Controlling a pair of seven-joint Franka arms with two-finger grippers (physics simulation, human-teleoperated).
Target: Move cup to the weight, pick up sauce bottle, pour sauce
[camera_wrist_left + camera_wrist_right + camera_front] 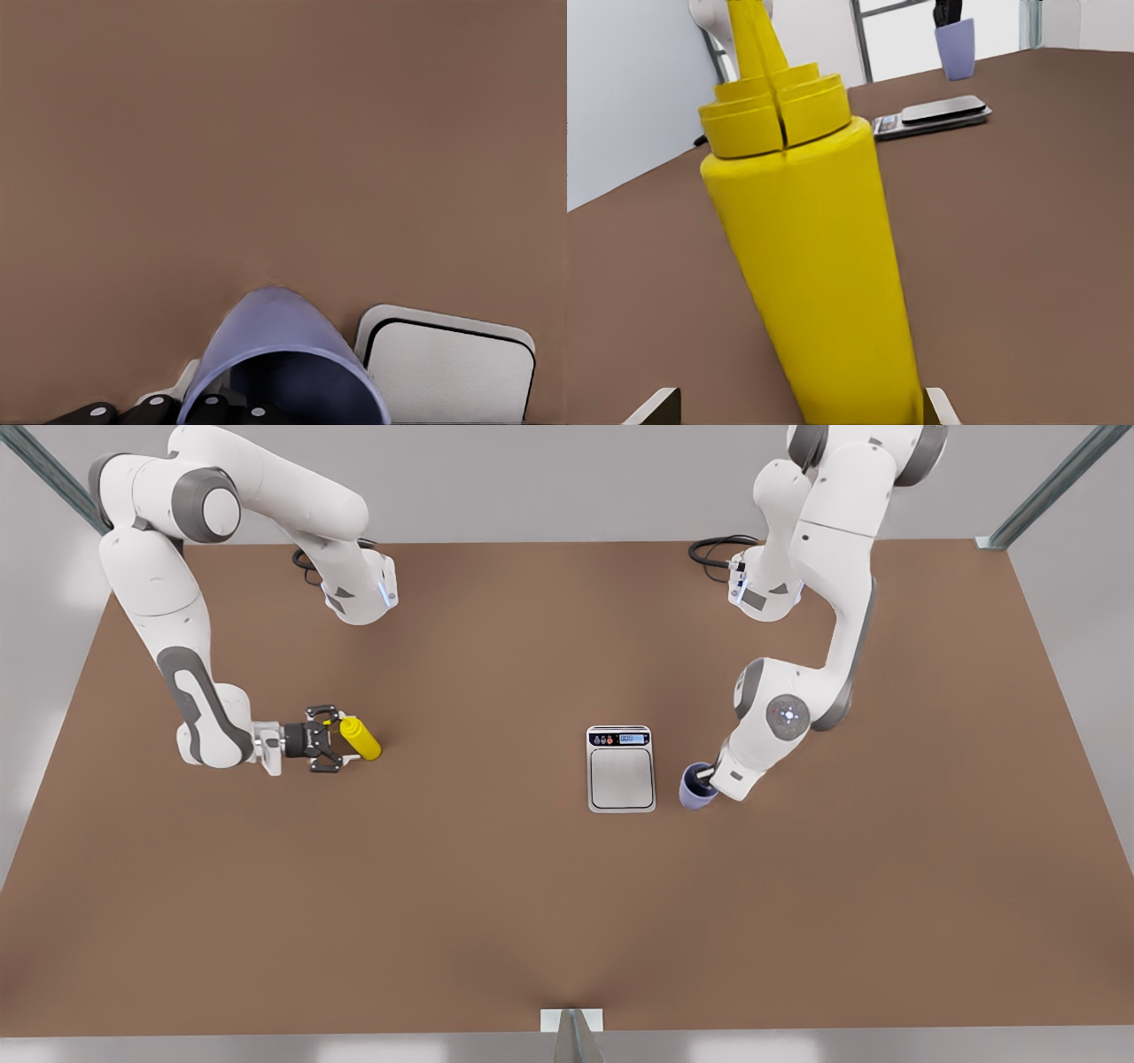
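Observation:
The lavender-blue cup [696, 789] is just to the front view's right of the scale [622, 779], a small gap between them. My left gripper [707, 777] comes down onto the cup's rim and is shut on it; its dark fingers [205, 412] show at the rim of the cup [282, 354], beside the scale's plate [450, 372]. Far off at the front view's left, the yellow sauce bottle [361, 738] stands on the table. My right gripper [345, 739] is open, level with the table, with one pale fingertip [656, 405] on each side of the bottle [811, 266].
The brown table [496, 903] stretches wide between the bottle and the scale. Black cables [719, 551] lie at the back near each arm's base. A metal post [572, 1031] stands at the table's front edge. Far off, the right wrist view shows the scale [939, 112] and the cup [957, 49].

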